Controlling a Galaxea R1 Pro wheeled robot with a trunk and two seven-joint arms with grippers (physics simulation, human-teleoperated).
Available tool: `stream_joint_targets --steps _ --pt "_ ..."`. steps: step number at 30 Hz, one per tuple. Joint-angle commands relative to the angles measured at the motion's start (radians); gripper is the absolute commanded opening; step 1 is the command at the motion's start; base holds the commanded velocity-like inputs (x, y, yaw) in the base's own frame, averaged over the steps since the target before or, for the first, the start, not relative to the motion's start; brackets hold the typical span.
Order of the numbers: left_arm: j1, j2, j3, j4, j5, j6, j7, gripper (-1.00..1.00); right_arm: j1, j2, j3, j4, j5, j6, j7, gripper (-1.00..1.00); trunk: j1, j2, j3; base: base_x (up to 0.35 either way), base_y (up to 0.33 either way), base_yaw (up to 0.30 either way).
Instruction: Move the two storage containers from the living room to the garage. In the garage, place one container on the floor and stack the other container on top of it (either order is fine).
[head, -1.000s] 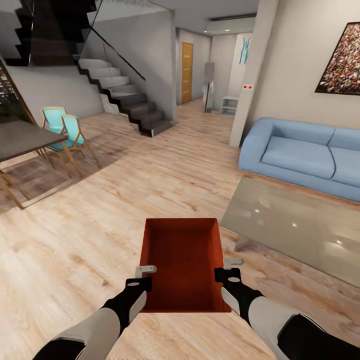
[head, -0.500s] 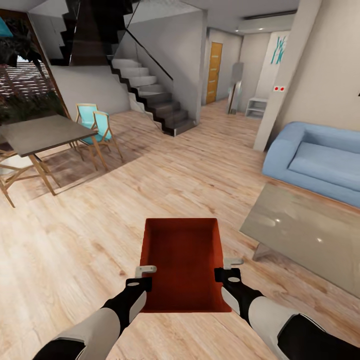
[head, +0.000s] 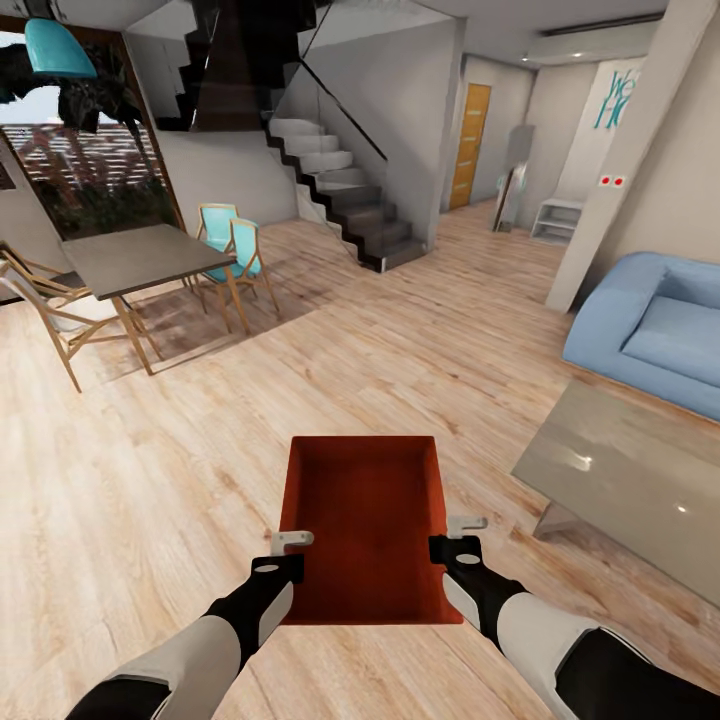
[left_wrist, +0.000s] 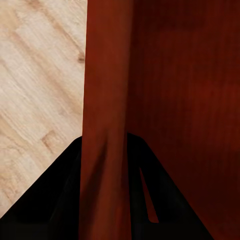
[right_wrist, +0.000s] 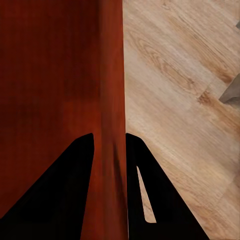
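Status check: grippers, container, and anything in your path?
Left gripper and right gripper each shut on a side wall. Container carried level over wood floor. Glass table close on right; stairs ahead.

**Open room, wood floor**

Light wood-plank floor (head: 400, 360) runs to a dark staircase (head: 345, 195) against a grey wall. A grey table (head: 140, 258) stands near the window (head: 85, 170), with wooden and teal chairs (head: 232, 250) around it (a teal lamp (head: 58, 48) hangs above). Blue sofa (head: 655, 335), glass table (head: 630, 480), orange door (head: 470, 145).
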Motion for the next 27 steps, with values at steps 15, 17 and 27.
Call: stream_joint_targets --steps 15,17,27 --pt "0.0 0.006 -0.004 -0.006 -0.023 0.003 0.017 -1.0 -0.001 0.0 -0.005 0.03 -0.029 -0.004 -0.005 -1.0 0.0 -0.002 -0.001 0.0 0.0 0.002" --pt "0.0 0.006 -0.004 -0.006 -0.024 0.003 0.017 -1.0 -0.001 0.0 -0.005 0.03 -0.028 -0.004 -0.005 -1.0 0.0 -0.002 -0.001 0.0 0.0 0.0" --pt "0.0 0.005 -0.005 -0.006 -0.024 0.003 0.017 -1.0 -0.001 0.001 -0.004 0.03 -0.027 -0.003 -0.005 -1.0 0.0 -0.002 -0.001 0.0 0.0 0.0"
